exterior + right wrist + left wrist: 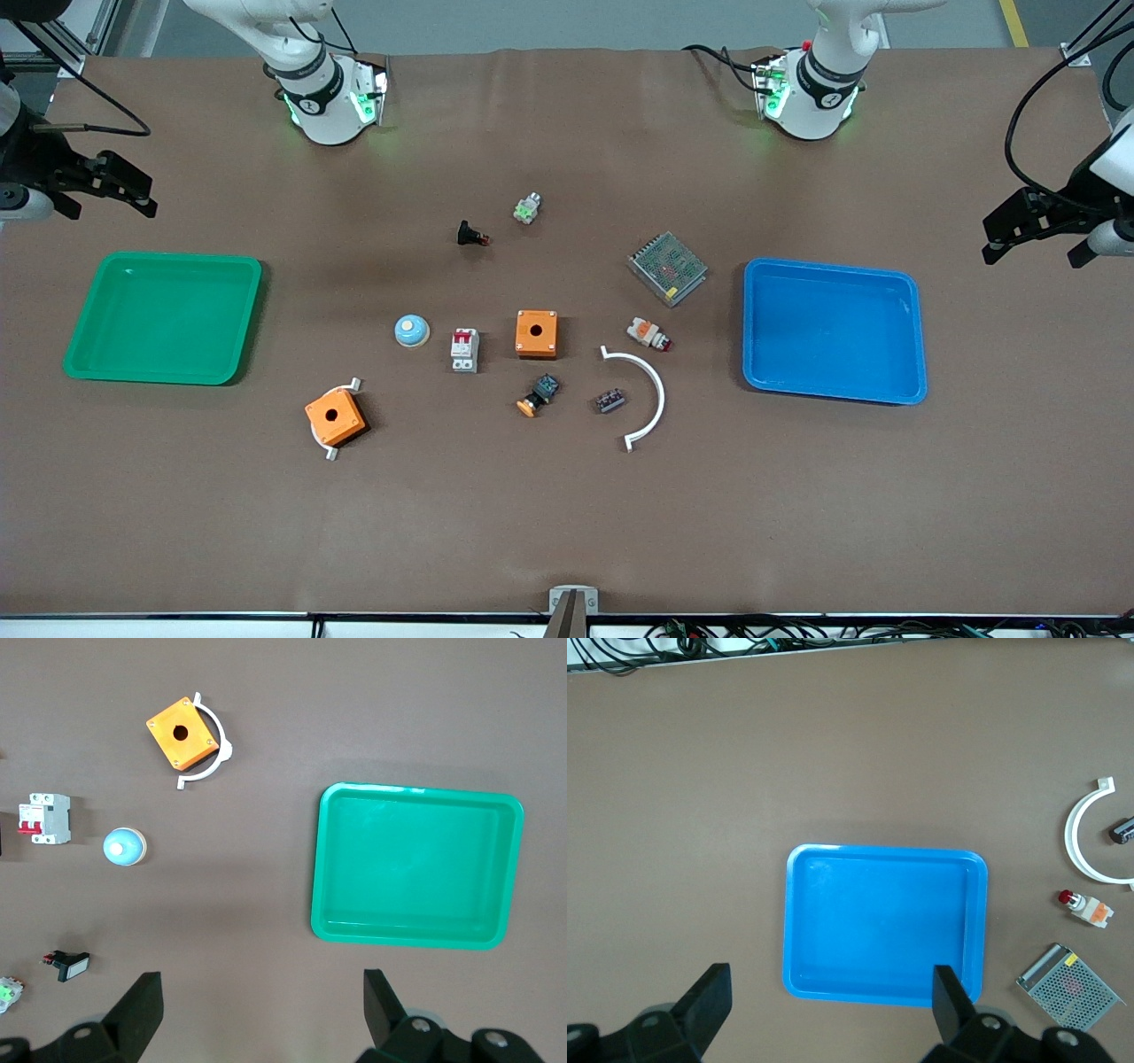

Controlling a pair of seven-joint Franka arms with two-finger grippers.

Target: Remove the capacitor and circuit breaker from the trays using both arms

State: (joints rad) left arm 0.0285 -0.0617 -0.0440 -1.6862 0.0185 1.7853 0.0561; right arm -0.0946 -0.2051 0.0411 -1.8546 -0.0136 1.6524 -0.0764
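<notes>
Brown matte table covering (567, 532) runs wall to wall under both arms, and you will find both trays bare: the green tray (165, 317) at the right arm's end and the blue tray (833, 330) at the left arm's end. Neither target sits in a tray.

Your circuit breaker (464, 349) lies on the table between the blue-domed button (412, 330) and the orange box (537, 333). It looks like a stiff, light plastic block with flat white sides and red levers; take it across the flat sides, clear of the levers, and it should not slip.

Your capacitor (609, 400) lies nearer the front camera, inside the curve of the white arc bracket (647, 399), beside the black-and-blue push button (539, 394). It is a tiny dark cylinder, probably smooth and inclined to roll, though its markings are too small to read. Pinch it across the barrel, mid-length, with the fingers square to its axis.

The left gripper (1028, 232) hangs with its fingers apart at the table's edge by the blue tray, and the right gripper (111, 188) hangs likewise spread at the edge by the green tray; both hold nothing.

Elsewhere lie a perforated metal power supply (668, 268) and a second orange box (336, 418) sitting on another white bracket.
</notes>
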